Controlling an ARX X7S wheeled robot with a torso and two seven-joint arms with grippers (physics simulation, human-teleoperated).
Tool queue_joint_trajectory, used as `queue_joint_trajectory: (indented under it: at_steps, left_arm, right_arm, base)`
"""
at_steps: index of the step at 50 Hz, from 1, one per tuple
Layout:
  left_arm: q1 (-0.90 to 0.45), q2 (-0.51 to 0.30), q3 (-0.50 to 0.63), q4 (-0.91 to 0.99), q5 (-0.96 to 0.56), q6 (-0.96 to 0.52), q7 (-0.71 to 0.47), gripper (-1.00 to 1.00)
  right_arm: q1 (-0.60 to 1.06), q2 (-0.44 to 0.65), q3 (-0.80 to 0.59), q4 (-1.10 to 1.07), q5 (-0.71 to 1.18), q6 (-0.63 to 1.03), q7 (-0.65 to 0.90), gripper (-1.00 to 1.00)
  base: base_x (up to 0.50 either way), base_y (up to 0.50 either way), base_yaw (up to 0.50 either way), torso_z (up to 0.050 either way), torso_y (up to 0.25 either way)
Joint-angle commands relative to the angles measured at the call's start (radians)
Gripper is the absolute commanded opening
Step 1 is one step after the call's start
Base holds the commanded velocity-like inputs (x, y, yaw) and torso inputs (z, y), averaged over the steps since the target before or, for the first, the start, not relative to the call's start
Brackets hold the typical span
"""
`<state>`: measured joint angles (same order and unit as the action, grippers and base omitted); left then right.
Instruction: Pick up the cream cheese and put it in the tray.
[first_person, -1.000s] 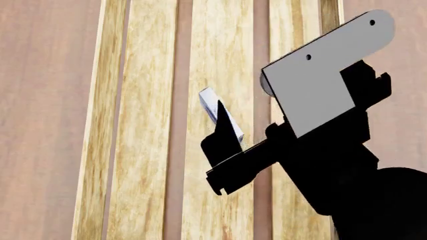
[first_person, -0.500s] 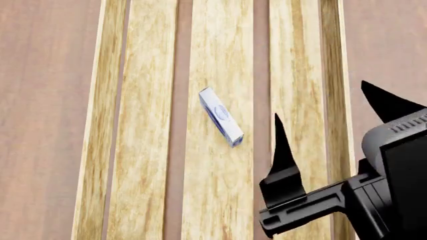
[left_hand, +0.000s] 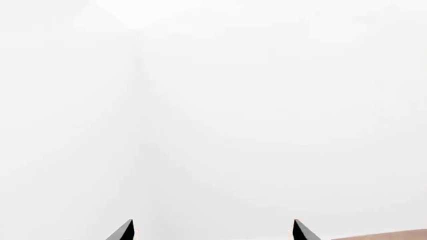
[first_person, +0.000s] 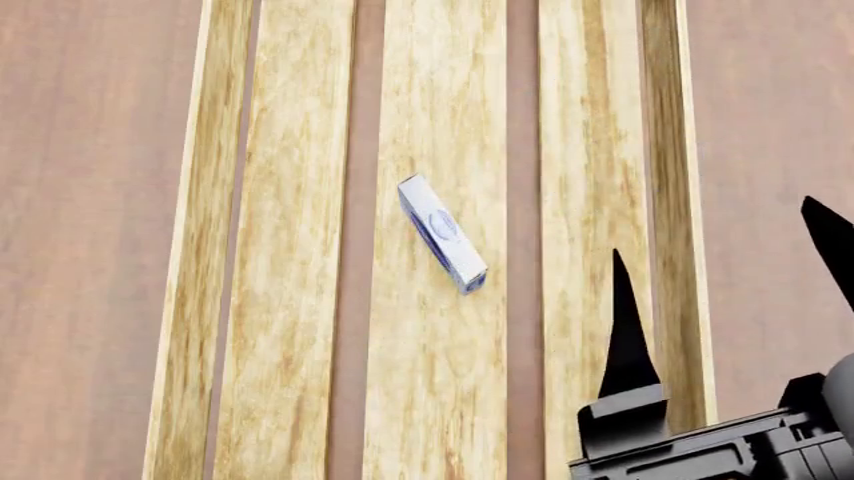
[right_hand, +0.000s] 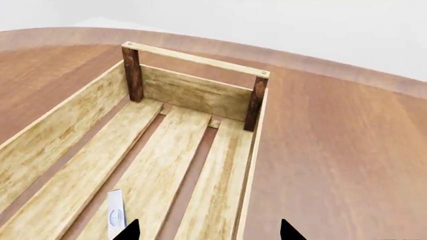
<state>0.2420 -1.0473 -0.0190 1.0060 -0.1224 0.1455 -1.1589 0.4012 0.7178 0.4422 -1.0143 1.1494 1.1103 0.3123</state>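
Note:
The cream cheese (first_person: 442, 233), a small white-grey box with a dark blue oval logo, lies on the middle slat of the tray (first_person: 294, 250). It also shows in the right wrist view (right_hand: 115, 214), inside the tray (right_hand: 193, 92). My right gripper (first_person: 727, 290) is open and empty, above the tray's right wall and to the right of the box, apart from it. In the right wrist view its fingertips (right_hand: 131, 231) stand wide apart. My left gripper (left_hand: 213, 230) is open and empty, facing a blank white background.
The tray rests on a brown wooden table (first_person: 94, 200) that shows on both sides of it. The tray's far end has dark brown corner posts (right_hand: 133, 72) and a rail handle (right_hand: 197, 59). The table's curved far edge (right_hand: 347, 75) lies beyond it.
My right gripper has let go of the cream cheese and drawn back to the lower right, jaws open. The box stays on the middle slat.

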Motion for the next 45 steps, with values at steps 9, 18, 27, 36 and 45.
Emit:
queue_joint_trajectory:
  at_steps: [9,18,27,36,45]
  left_arm:
    - [-0.204,-0.523,-0.056,0.041,-0.353,-0.052,-0.256,1.00]
    - [-0.253,-0.523,-0.101,0.041,-0.407,-0.059,-0.219,1.00]
    - [-0.267,-0.523,-0.110,0.041,-0.425,-0.066,-0.212,1.00]
    - [-0.293,-0.523,-0.132,0.041,-0.446,-0.067,-0.199,1.00]
    - [-0.322,-0.523,-0.158,0.041,-0.471,-0.069,-0.140,1.00]
  right_arm:
    - [-0.049,0.074,-0.036,-0.032,-0.039,-0.179,0.105,1.00]
    - [-0.134,0.456,-0.337,-0.032,-0.048,-0.661,0.404,1.00]
    - [0.206,0.736,-0.952,-0.033,-0.212,-0.999,0.640,1.00]
    - [0.668,0.768,-1.480,-0.033,-0.244,-1.052,0.687,1.00]
    - [0.950,0.757,-1.792,-0.033,-0.252,-1.068,0.722,1.00]
  base:
    - [0.00,0.00,0.00,0.000,0.000]
    - [0.00,0.00,0.00,0.000,0.000]
    - [0.00,0.00,0.00,0.000,0.000]
    - [0.00,0.00,0.00,0.000,0.000]
    - [0.00,0.00,0.00,0.000,0.000]
